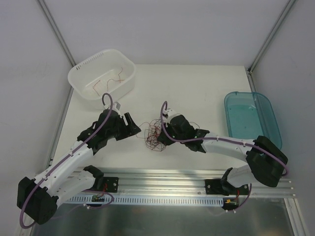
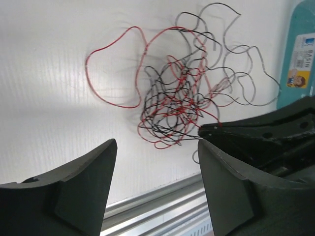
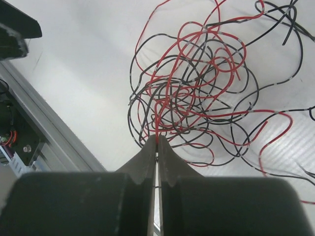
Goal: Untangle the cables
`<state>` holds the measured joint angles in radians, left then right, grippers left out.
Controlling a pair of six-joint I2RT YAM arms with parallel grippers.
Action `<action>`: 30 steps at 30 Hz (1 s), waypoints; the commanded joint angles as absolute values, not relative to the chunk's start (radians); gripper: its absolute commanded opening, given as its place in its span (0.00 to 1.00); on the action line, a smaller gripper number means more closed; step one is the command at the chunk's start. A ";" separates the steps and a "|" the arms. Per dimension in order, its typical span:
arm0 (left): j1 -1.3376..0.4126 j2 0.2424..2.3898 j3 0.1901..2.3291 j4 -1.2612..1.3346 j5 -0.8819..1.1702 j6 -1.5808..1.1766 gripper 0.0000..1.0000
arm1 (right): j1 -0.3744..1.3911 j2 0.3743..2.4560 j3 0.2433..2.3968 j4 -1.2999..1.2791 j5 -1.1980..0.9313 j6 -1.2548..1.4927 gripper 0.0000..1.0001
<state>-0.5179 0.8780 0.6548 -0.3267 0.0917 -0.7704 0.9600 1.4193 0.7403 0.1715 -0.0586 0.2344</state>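
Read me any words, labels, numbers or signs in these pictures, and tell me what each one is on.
Nothing is readable.
One sticker on the blue bin: printed lines and a cartoon figure, too blurred to read.
No writing shows anywhere else.

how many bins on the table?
2. A white basket at the back left, holding loose red wire, and a teal bin at the right edge. None appear hidden.
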 commanded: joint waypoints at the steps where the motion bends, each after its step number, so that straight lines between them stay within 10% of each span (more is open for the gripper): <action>1: -0.526 0.922 0.621 -0.341 0.005 -0.776 0.67 | 0.940 1.373 0.723 0.155 -0.072 0.209 0.01; 30: -0.620 1.477 0.741 -0.224 -0.167 -1.149 0.43 | 0.933 1.413 0.687 0.238 -0.144 0.212 0.01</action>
